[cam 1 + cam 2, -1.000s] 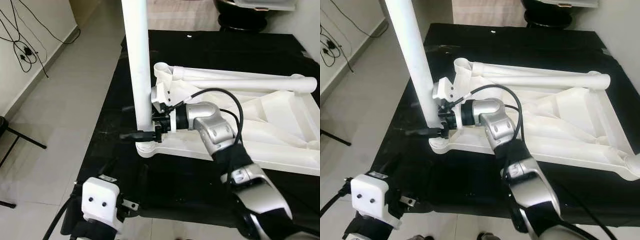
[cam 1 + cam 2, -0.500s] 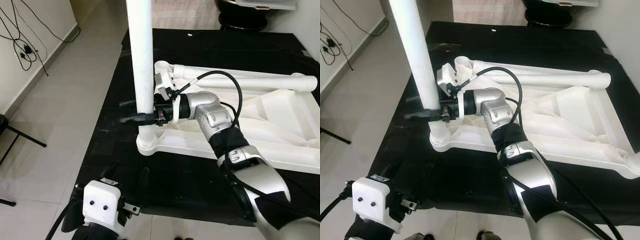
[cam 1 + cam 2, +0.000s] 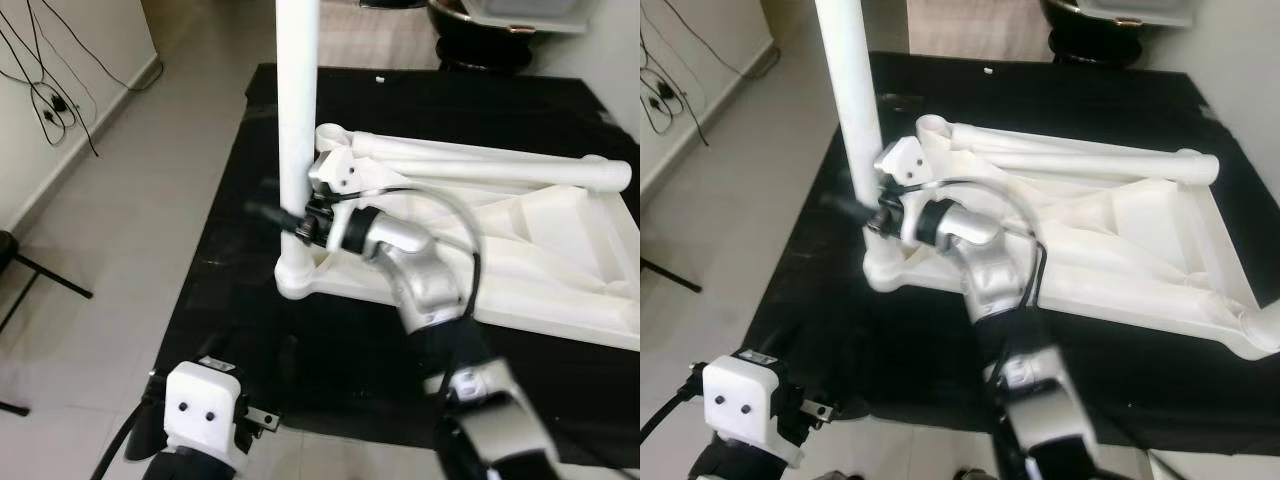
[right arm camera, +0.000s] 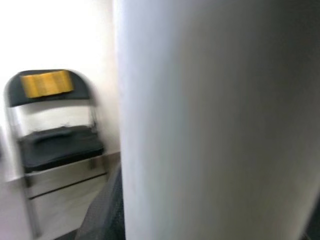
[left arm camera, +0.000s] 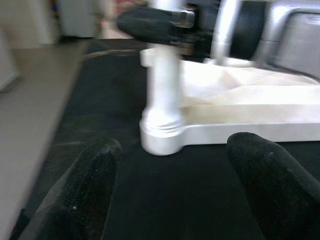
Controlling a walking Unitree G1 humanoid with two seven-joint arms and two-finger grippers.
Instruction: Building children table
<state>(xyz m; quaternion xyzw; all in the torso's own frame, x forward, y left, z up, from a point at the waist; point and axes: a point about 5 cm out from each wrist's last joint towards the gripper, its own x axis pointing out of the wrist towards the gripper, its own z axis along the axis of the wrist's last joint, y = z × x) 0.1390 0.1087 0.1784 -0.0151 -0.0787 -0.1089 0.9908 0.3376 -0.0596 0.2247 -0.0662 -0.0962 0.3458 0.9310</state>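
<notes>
Upside-down white plastic children's tabletop lies flat on black cloth-covered counter, underside ribs facing up, filling most of the counter's far-right part. A round white plastic table leg stands upright in the socket at the tabletop's corner nearest the counter's left edge; leg's top runs out of frame. A second white tubular leg lies horizontal along the tabletop's far edge.

Right gripper reaches in from the near side w/ its silver arm bent over the tabletop; black fingers closed around the upright leg just above the socket, one fingertip poking out past the leg toward the counter's left edge. Right wrist view is mostly the white leg pressed up close, blurred; a black folding chair w/ a yellow label stands by a wall behind it.

Left gripper sits low at the counter's near-left corner, fingers spread wide, holding nothing, aimed at the leg's base and socket collar; well apart from it. White camera block on left wrist is at the near edge.

Pale tiled floor left of counter, black cables by the wall.
</notes>
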